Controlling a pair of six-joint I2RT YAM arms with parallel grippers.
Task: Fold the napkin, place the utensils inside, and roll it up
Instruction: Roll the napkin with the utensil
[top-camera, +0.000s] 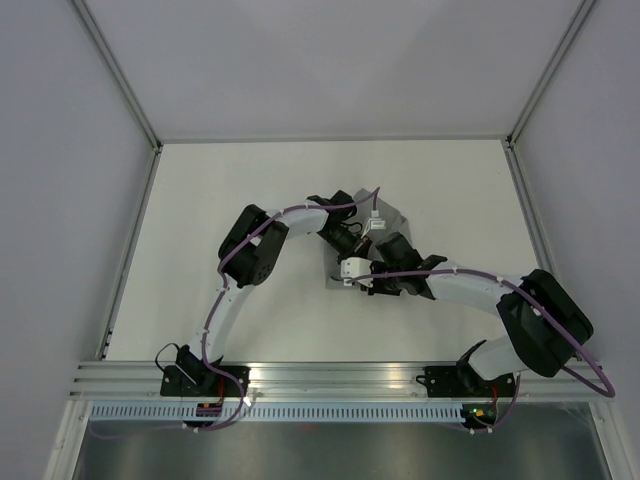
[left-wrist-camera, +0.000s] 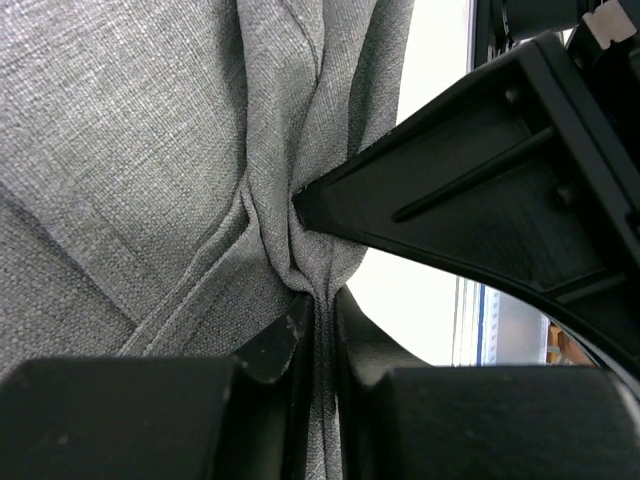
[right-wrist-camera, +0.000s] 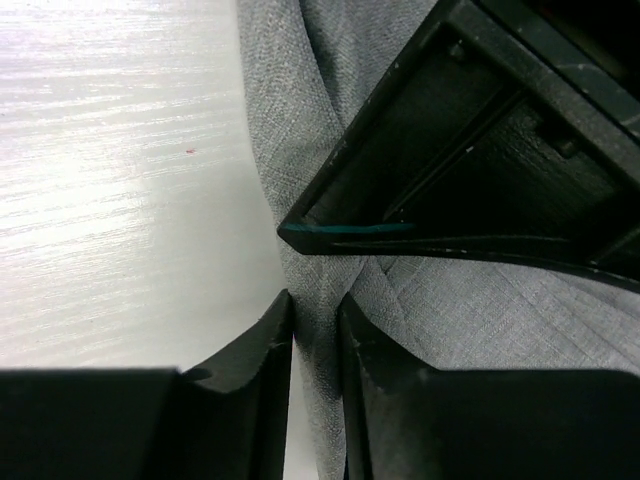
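I saw the napkin lying bunched at the middle of the worktop, with both arms meeting over it. The left hand had its jaws pressed nearly together on a gathered ridge of the grey cloth, and the right hand was slightly wider open, pinching a fold at the napkin's edge beside bare worktop. A thin teal-green strip showed along the left hand's finger in the right wrist view; I could not tell what it was.

Left fingers and right fingers pinched (tips near together)
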